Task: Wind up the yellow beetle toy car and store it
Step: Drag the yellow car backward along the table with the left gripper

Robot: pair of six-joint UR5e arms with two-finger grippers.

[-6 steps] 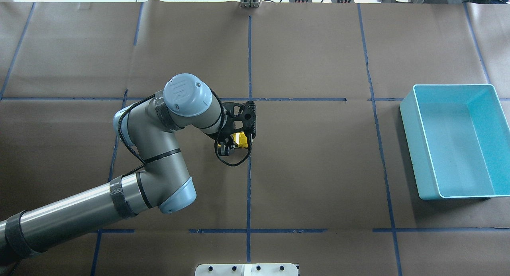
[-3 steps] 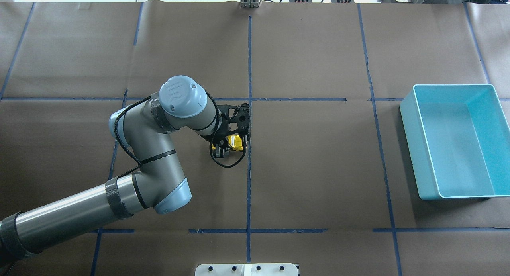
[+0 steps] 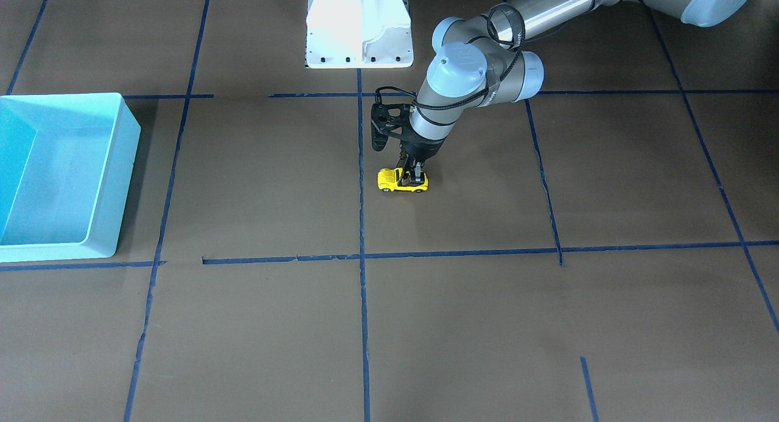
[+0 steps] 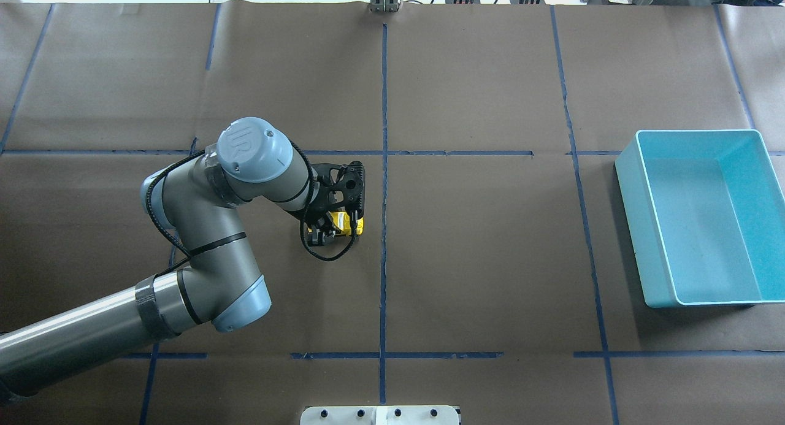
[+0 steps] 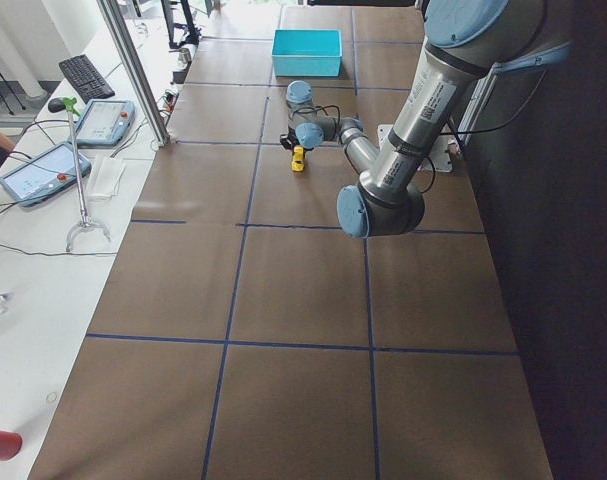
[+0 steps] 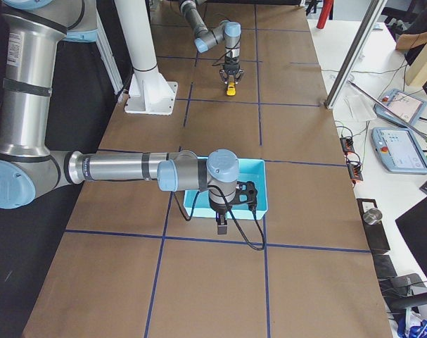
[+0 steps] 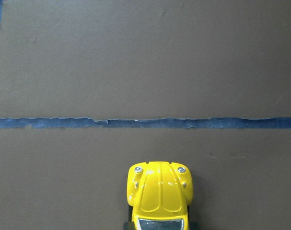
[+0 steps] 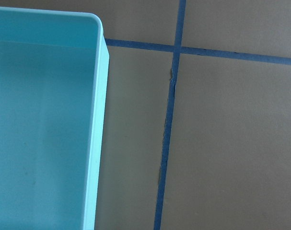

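Observation:
The yellow beetle toy car [image 3: 394,181] stands on its wheels on the brown paper table, just left of the centre tape line in the overhead view [image 4: 354,226]. My left gripper [image 3: 415,179] points straight down and is shut on the car's rear half. The left wrist view shows only the car's hood [image 7: 159,191] facing a blue tape line [image 7: 145,122]. My right gripper [image 6: 222,227] shows only in the exterior right view, hanging by the bin's outer wall; I cannot tell whether it is open or shut.
An empty teal bin [image 4: 638,229] sits at the table's right end, also seen in the front view [image 3: 125,166] and the right wrist view [image 8: 100,120]. The white robot base [image 3: 359,29] stands at the table's near edge. Blue tape lines cross the paper.
My left arm has moved to the left in the overhead view, away from the centre tape line, with the car held in the gripper and down on the table.

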